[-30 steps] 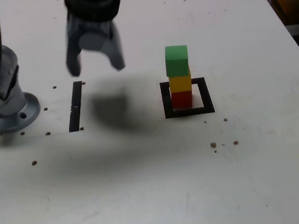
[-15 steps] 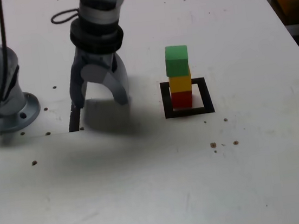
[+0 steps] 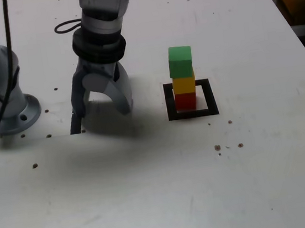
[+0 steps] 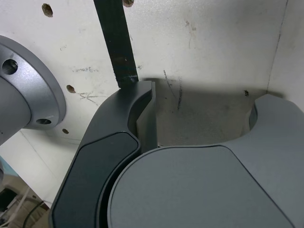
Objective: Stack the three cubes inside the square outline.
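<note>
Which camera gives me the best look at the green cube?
The exterior view: it shows the green cube unobstructed, topping the yellow cube. The wrist view doesn't show the green cube at all, just the end effector, tabletop and robot base.

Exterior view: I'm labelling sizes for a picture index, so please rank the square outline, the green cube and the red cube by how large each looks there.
1. Square outline
2. Green cube
3. Red cube, partly hidden by the outline's surroundings? No: simply the smallest visible patch.
</note>
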